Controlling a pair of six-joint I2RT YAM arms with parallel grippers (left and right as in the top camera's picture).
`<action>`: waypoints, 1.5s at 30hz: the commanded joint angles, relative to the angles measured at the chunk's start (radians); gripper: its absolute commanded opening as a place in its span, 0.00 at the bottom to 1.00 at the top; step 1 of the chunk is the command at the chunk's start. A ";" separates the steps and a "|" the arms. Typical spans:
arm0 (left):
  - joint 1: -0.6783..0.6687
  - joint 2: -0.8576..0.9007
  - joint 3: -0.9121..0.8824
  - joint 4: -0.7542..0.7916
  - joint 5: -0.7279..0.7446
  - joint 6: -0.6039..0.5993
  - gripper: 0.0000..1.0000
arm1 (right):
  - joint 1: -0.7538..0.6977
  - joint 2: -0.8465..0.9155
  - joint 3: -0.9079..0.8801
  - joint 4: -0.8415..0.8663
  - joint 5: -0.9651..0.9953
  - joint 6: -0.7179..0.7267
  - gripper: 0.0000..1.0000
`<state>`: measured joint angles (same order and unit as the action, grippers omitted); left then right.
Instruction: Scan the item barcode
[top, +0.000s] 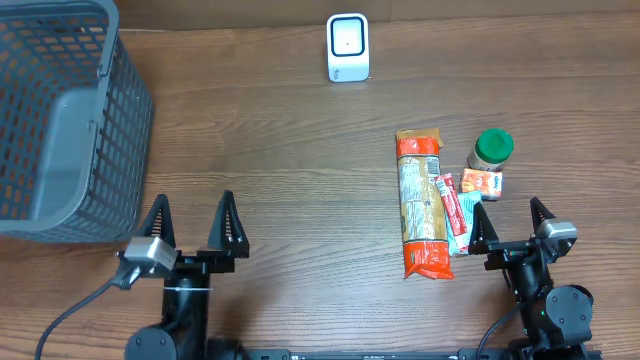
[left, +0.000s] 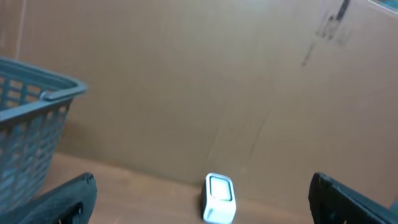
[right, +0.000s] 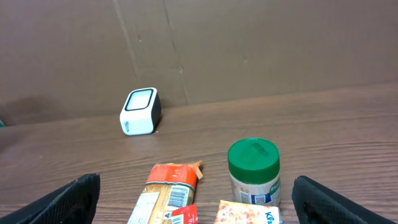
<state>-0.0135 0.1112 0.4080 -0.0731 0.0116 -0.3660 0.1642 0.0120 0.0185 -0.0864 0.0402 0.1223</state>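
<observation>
A white barcode scanner (top: 348, 47) stands upright at the back of the table, also visible as the scanner (left: 219, 198) and the scanner (right: 141, 112). On the right lie a long orange pasta packet (top: 421, 203), a thin red packet (top: 455, 213), a small orange box (top: 482, 183) and a green-lidded jar (top: 491, 150). The pasta packet (right: 166, 195) shows a barcode on its top face, beside the jar (right: 253, 172). My right gripper (top: 512, 222) is open just in front of these items. My left gripper (top: 193, 222) is open at the front left, with nothing between its fingers.
A grey plastic basket (top: 60, 120) fills the back left corner, close to my left arm. A brown cardboard wall (right: 249, 50) backs the table behind the scanner.
</observation>
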 joint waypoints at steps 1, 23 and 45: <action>-0.008 -0.064 -0.090 0.098 0.015 0.010 1.00 | -0.004 -0.009 -0.011 0.006 -0.005 -0.008 1.00; -0.009 -0.108 -0.403 0.129 0.011 -0.031 0.99 | -0.004 -0.009 -0.011 0.006 -0.005 -0.008 1.00; -0.014 -0.108 -0.403 -0.005 -0.018 0.097 1.00 | -0.004 -0.009 -0.011 0.006 -0.005 -0.008 1.00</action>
<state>-0.0204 0.0151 0.0086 -0.0765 0.0063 -0.2920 0.1642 0.0120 0.0185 -0.0868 0.0402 0.1219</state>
